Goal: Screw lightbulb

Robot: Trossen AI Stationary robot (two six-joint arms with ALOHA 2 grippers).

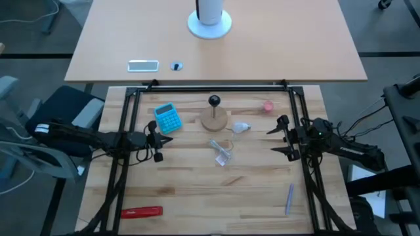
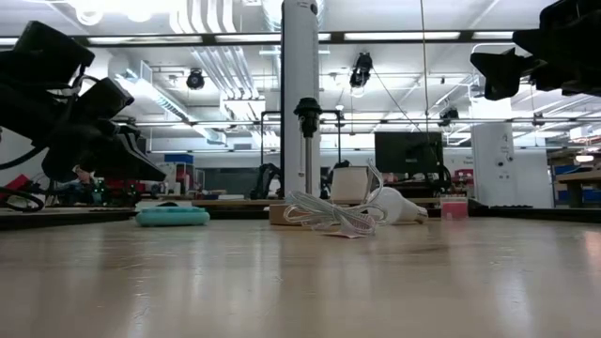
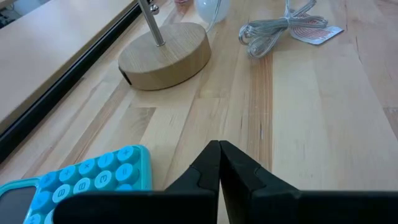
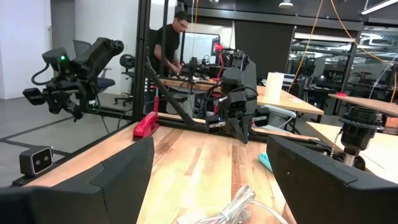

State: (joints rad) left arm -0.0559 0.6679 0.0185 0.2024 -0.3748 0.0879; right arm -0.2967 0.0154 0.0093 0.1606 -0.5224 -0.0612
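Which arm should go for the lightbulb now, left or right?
Right, probably. The lightbulb lies just right of the wooden lamp base, with bare table between it and the open right gripper. The left gripper is shut, beyond the base.

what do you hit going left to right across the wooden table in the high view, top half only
left gripper → blue calculator → lamp base → lightbulb → small pink thing → right gripper
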